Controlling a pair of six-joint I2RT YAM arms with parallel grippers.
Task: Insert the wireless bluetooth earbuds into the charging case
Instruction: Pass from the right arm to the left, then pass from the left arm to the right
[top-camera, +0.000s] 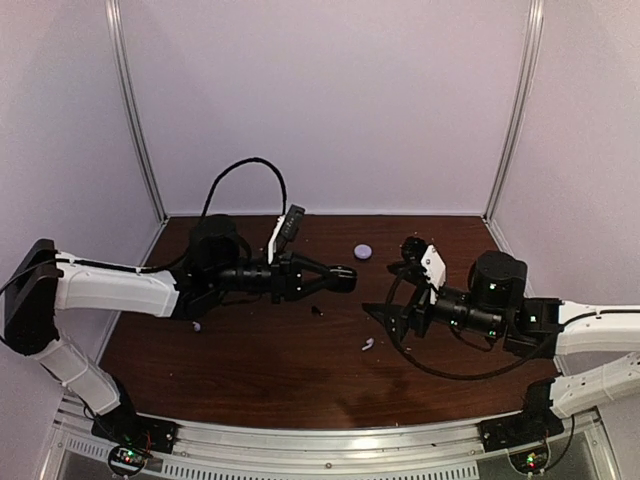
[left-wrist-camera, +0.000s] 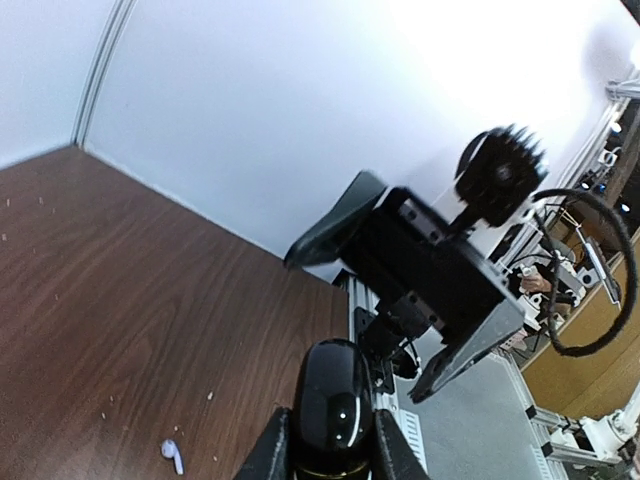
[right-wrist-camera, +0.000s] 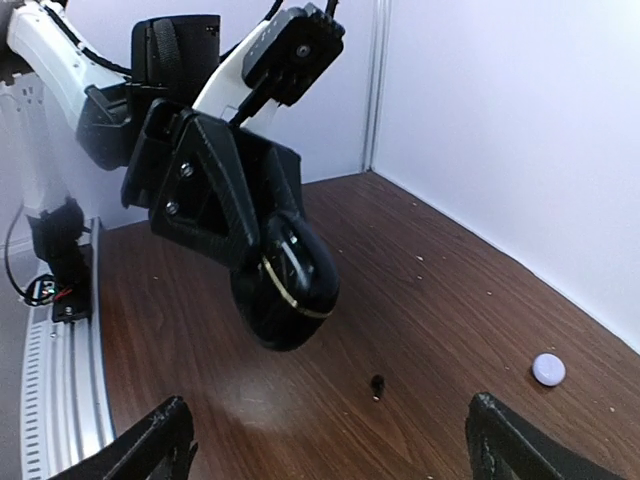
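Charging case: a closed black oval with a gold seam, held above the desk in the left jaws; whether anything is inside cannot be told. The first earbud lies on the desk near of centre, its long axis slanting from near-left to far-right. The second earbud lies at the left beside the left arm and is too small to show its direction. The left jaws are clamped on the black oval case raised above the desk, and the right jaws stand wide apart, facing it from the right.
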